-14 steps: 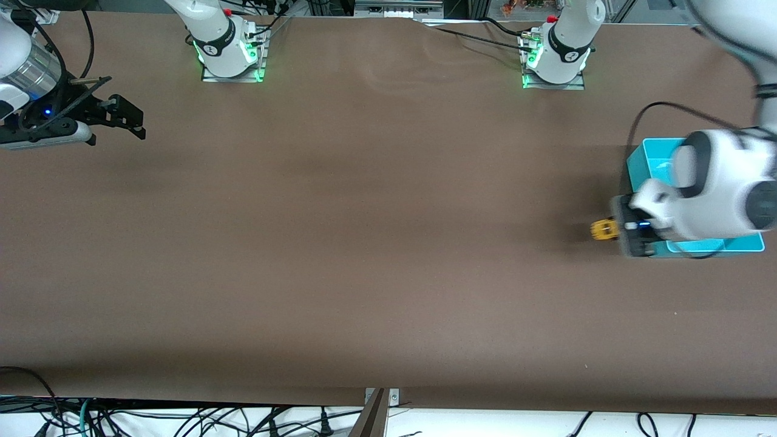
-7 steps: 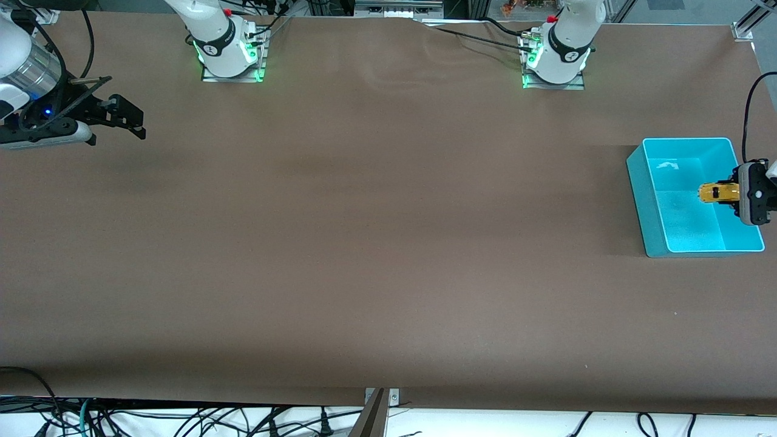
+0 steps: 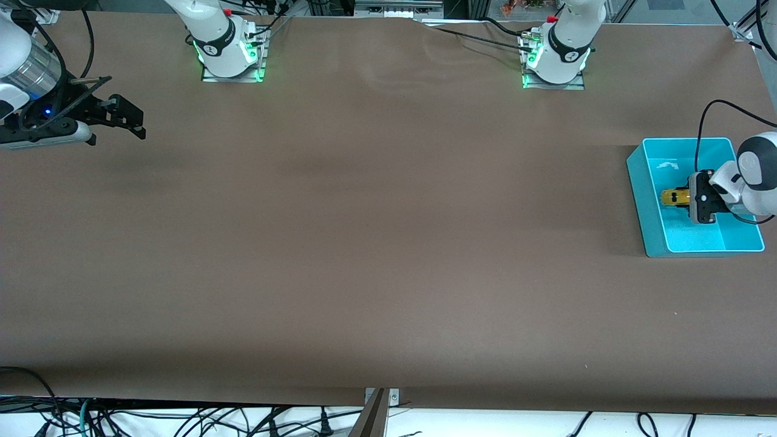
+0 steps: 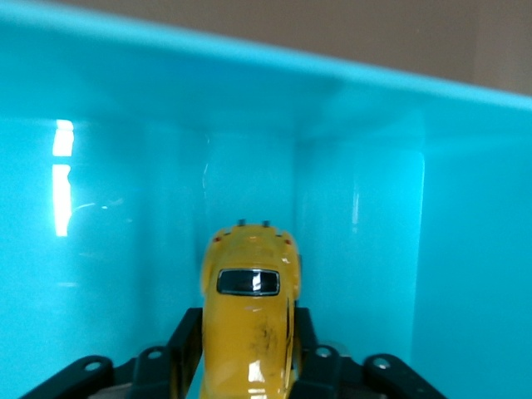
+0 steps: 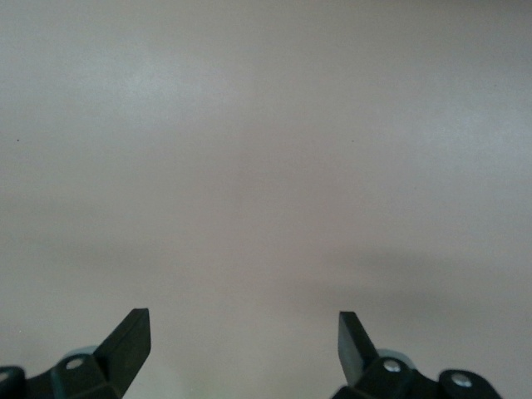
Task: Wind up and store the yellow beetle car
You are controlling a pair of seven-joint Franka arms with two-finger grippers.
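Note:
The yellow beetle car (image 3: 675,197) is inside the open turquoise bin (image 3: 636,182) at the left arm's end of the table. My left gripper (image 3: 685,198) is opening around the car, low within the bin. In the left wrist view the yellow beetle car (image 4: 249,312) sits between my two black fingers (image 4: 184,337) and points at the bin's wall (image 4: 125,191). My right gripper (image 3: 124,118) is open and empty, waiting over the table at the right arm's end; its fingertips (image 5: 129,337) show over bare table.
The brown table (image 3: 376,243) spreads between the two arms. The arm bases (image 3: 227,51) stand along its farther edge. Cables hang below the table's nearer edge (image 3: 182,419).
My left gripper carried the car from beside the bin's outer wall up and over the bin, then moved lower into it. The right arm has not moved.

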